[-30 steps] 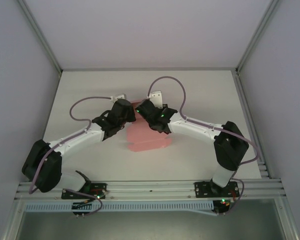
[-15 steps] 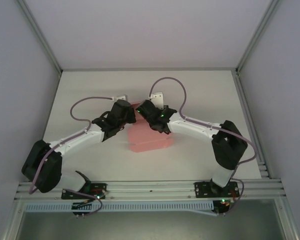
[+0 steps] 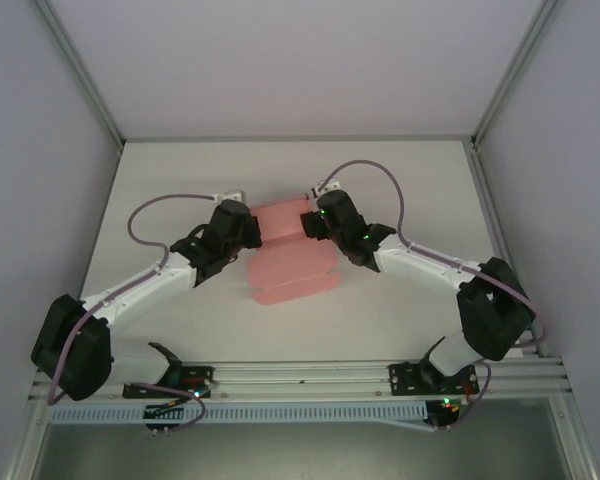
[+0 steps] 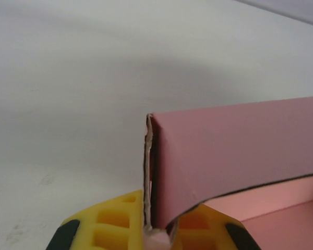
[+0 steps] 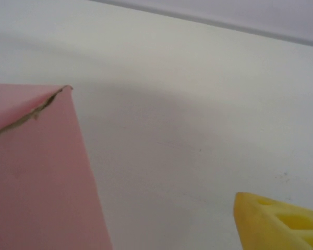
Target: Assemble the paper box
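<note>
Paper box (image 3: pixel 290 272): thin matte pink card, part-folded. One panel stands raised in the gap between the two grippers. The rest lies flat on the table, on the near side of both sets of jaws.

Left gripper (image 4: pixel 156 232): yellow moulded fingers (image 4: pixel 115 224) with square pockets, pressed together on the raised panel's end. The card rises straight out from between them. Its cut edge shows a grey-brown raw core, slightly frayed and doubled at the corner. The panel face runs off to the right of these jaws, smooth and creaseless, with lower pink card beyond it.

Right gripper (image 3: pixel 313 222): sits at the panel's opposite end. The wrist view shows one yellow finger (image 5: pixel 281 219), set well off to the side, with bare table between it and the pink corner. The second finger cannot be made out. The jaws read as apart and hold nothing. That corner carries a thin brownish seam line.

Table (image 3: pixel 410 190): white, matte, faintly scuffed. Enclosure walls (image 3: pixel 570 250) are pale lilac-grey with aluminium corner posts, and an aluminium rail (image 3: pixel 300 375) runs behind the arm bases. Purple cables (image 3: pixel 152 207) loop above each wrist.
</note>
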Robot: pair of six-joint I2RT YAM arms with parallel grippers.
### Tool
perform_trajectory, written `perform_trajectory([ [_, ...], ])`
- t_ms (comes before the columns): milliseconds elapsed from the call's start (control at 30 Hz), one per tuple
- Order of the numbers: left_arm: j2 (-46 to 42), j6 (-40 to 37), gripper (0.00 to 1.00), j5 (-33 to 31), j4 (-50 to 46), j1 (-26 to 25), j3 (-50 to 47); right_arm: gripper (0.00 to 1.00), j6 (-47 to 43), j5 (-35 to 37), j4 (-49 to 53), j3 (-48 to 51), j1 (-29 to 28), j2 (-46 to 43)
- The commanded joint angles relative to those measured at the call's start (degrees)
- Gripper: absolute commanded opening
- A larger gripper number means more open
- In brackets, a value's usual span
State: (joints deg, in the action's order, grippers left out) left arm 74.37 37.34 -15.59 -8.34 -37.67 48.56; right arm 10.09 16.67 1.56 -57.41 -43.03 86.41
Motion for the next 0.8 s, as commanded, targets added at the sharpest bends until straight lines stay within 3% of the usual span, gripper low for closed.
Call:
perform_trajectory([
  [0, -1.0, 0.2, 0.00, -4.9, -2.6, 1.6, 0.1, 0.87, -3.5, -5.1, 1.6, 0.9, -0.6, -4.5],
  [67, -0.6, -0.3, 0.00, -4.8, -2.4, 1.7, 0.2, 1.00, -3.0, -6.2, 2.2, 1.0, -1.5, -6.8],
  [333, 0.5, -7.9, 0.00, 2.1, 0.4, 2.4, 1.0, 1.00, 4.4, -5.5, 2.5, 5.5, -1.7, -19.9],
  [567, 2.0, -24.7, 0.00, 14.9, -0.6, 4.0, 3.9, 1.00, 9.1, -0.8, 7.9, 10.8, 0.0, -32.6],
  [767, 7.7, -40.0, 0.00, 23.9, -7.9, 4.3, 9.9, 1.00, 13.5, 2.8, 15.2, 13.7, 2.6, -41.6],
])
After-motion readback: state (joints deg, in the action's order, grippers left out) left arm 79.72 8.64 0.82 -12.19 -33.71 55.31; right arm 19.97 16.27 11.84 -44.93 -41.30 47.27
